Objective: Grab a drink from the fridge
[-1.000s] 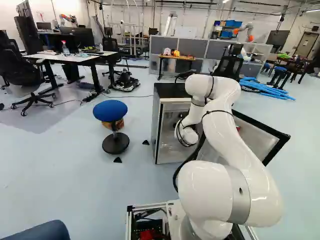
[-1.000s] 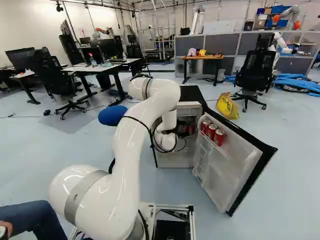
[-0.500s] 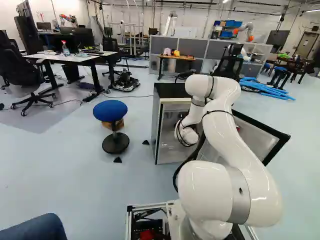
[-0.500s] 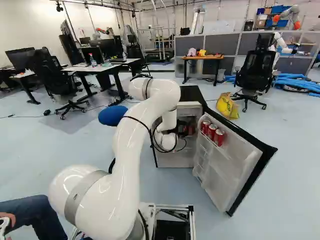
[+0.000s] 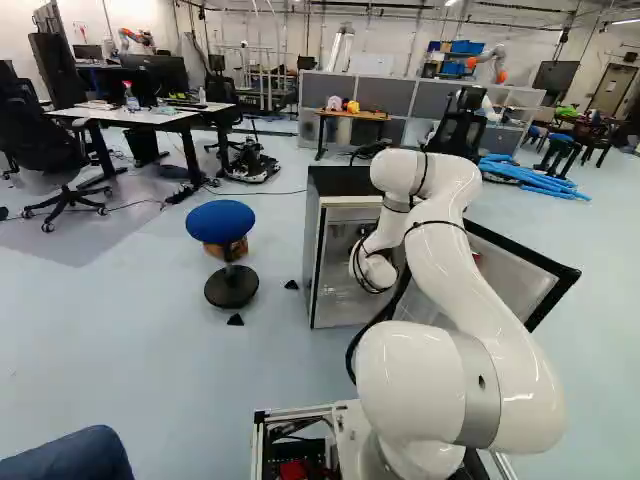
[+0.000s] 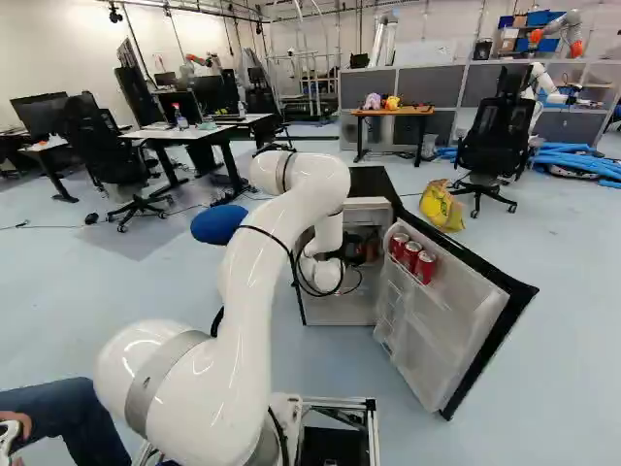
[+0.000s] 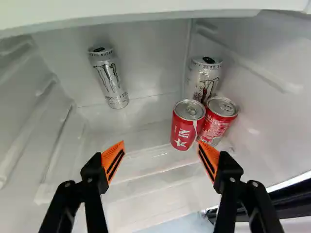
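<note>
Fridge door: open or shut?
Open. In the right base view the door stands swung out from the fridge, its inner side showing, with three red cans held along it.

Site: robotics lab, laid out as a shared open-plan workroom. Basis: another robot (image 5: 497,64), a white arm with orange parts, stands at the rear by shelving that carries blue bins (image 5: 465,47); desks (image 5: 150,117) with monitors (image 6: 39,112) and black office chairs (image 6: 498,141) are noted at the left of both base views. Grey partitions (image 6: 427,85) divide off the rear. A metal frame (image 6: 310,78) rises near the pale wall, under overhead rails (image 6: 194,10). Cables cross the smooth, pale blue-grey floor (image 6: 223,306). A small fridge (image 5: 345,180) stands on that floor, among lab and office equipment rather than kitchen fittings.
</note>
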